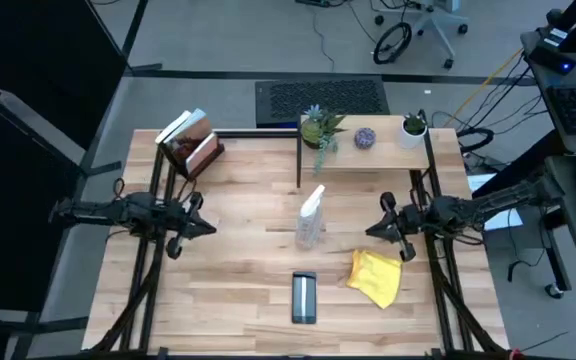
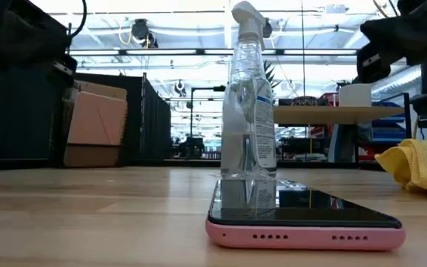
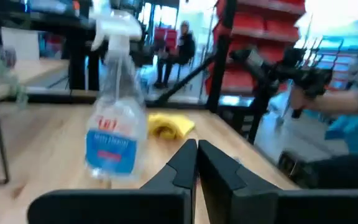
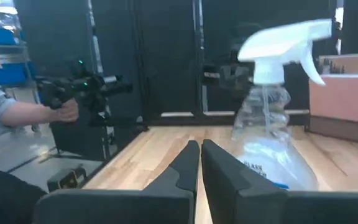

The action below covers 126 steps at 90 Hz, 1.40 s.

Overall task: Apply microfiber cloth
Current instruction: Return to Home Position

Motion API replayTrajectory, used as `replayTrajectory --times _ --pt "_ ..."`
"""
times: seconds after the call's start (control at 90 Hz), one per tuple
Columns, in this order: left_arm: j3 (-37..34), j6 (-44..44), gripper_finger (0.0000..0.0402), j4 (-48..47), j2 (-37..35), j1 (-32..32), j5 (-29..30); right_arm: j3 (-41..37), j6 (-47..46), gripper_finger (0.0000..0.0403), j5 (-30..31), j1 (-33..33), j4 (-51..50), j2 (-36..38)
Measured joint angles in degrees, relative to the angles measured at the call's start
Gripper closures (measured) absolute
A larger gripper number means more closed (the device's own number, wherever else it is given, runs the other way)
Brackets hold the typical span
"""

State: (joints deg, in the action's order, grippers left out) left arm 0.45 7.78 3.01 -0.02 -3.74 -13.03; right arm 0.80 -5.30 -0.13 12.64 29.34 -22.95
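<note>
The yellow microfiber cloth [image 1: 376, 277] lies crumpled on the table at the near right, also seen in the low view [image 2: 419, 165] and the left wrist view [image 3: 165, 126]. A dark phone in a pink case [image 1: 304, 297] lies flat near the front edge. A clear spray bottle [image 1: 311, 220] stands upright at the table's middle. My left gripper [image 1: 206, 228] hovers shut at the left, away from all of them. My right gripper [image 1: 376, 231] hovers shut at the right, just beyond the cloth's far side.
A small raised shelf [image 1: 368, 150] at the back carries potted plants [image 1: 320, 127] and a white cup [image 1: 414, 129]. A book holder [image 1: 192, 143] stands at the back left. A person's hand [image 4: 67, 111] holds a device beyond the table.
</note>
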Motion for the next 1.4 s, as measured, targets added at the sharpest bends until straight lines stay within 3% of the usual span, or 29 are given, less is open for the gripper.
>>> replayTrajectory --times 0.278,0.489,0.722,1.4 --pt "0.00 0.76 0.0401 -1.25 0.53 0.76 4.76 0.00 1.84 0.0401 0.93 -0.25 -7.05 6.63" --pt "0.00 0.80 0.0401 -0.99 0.51 0.73 5.02 0.00 -0.46 0.0401 11.68 -0.70 -20.48 14.10" --pt "0.00 0.78 0.0401 -0.99 0.51 0.73 5.10 0.07 2.33 0.0401 14.08 -0.67 -26.81 22.17" --pt "-0.02 0.82 0.0401 -1.01 0.53 0.73 5.13 0.11 1.51 0.0401 14.86 -0.68 -26.55 21.44"
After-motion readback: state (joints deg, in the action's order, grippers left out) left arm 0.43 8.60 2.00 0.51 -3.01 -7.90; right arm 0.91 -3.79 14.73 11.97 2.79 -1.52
